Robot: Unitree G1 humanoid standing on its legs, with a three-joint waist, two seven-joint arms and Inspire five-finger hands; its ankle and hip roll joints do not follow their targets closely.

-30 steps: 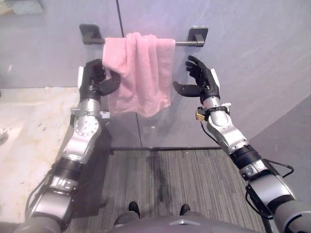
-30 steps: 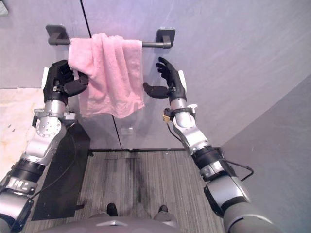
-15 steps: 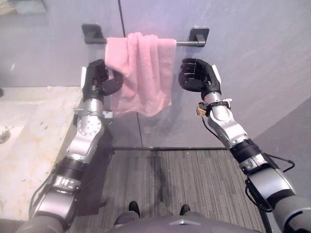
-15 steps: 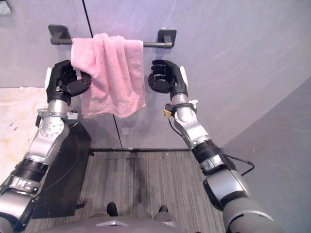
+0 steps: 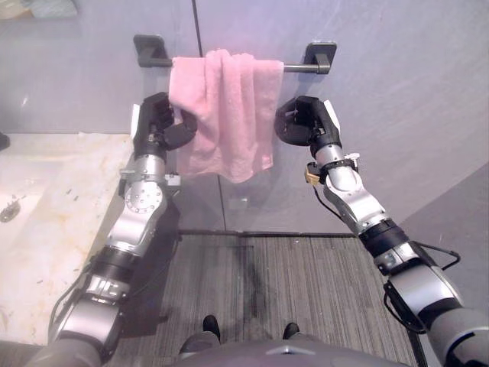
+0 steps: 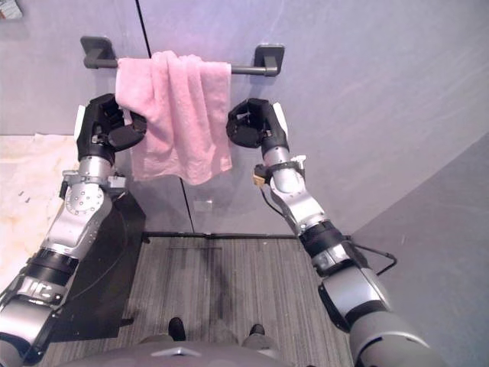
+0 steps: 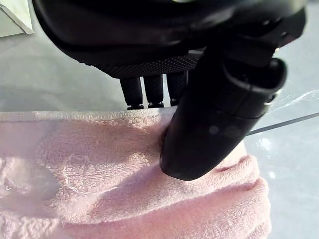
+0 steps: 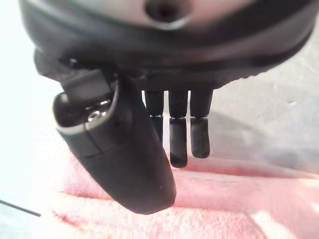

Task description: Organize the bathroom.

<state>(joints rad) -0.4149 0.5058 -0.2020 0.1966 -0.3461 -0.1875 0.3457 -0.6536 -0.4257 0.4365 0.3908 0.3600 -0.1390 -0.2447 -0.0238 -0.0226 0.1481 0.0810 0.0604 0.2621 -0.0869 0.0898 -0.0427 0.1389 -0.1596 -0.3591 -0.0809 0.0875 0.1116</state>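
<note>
pink towel [image 5: 227,115]: draped over the dark towel bar [image 5: 306,68] on the grey wall [image 5: 397,99], bunched toward the bar's left half, hanging in folds, lower edge uneven.
towel bar: horizontal, a dark bracket at each end; the right stretch of the rod is bare, the left stretch is covered by the cloth.
left hand [image 5: 163,126]: at the towel's left edge, about mid-height of the hanging cloth. Left wrist view shows the thumb [image 7: 219,119] pressed onto the front of the terry cloth and the fingers [image 7: 154,92] going behind its hemmed edge, so the edge is pinched between them.
right hand [image 5: 303,122]: just beside the towel's right edge, below the bare part of the rod. Fingers curled inward in the head views; the right wrist view shows the thumb [image 8: 124,159] in front of the cloth and the fingertips [image 8: 179,142] hanging just above its edge. Cannot tell whether it actually has cloth clamped or only touches it.
floor [image 5: 306,290]: grey striped carpet in front of the wall; pale stained countertop to the left.
</note>
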